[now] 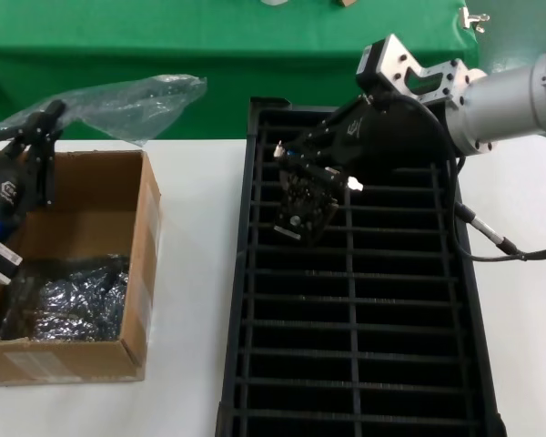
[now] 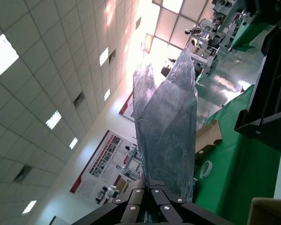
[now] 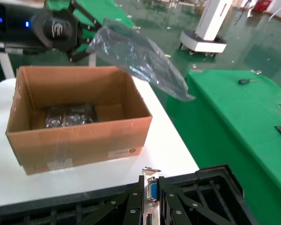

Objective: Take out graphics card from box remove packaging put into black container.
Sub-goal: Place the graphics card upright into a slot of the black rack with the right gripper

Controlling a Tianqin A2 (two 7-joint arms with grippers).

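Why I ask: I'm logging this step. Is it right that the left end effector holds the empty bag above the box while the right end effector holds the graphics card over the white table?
Not quite. The head view shows the right end effector holding the graphics card over the black container, not the white table. The rest stands: the left end effector holds the empty bag above the box.

Packaging (image 2: 167,136) in left hand (image 2: 150,194)

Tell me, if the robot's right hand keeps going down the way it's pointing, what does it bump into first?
Probably the black container. The right hand holds the graphics card pointing down over its upper slots, so the card would likely touch a slot first; exact height is unclear.
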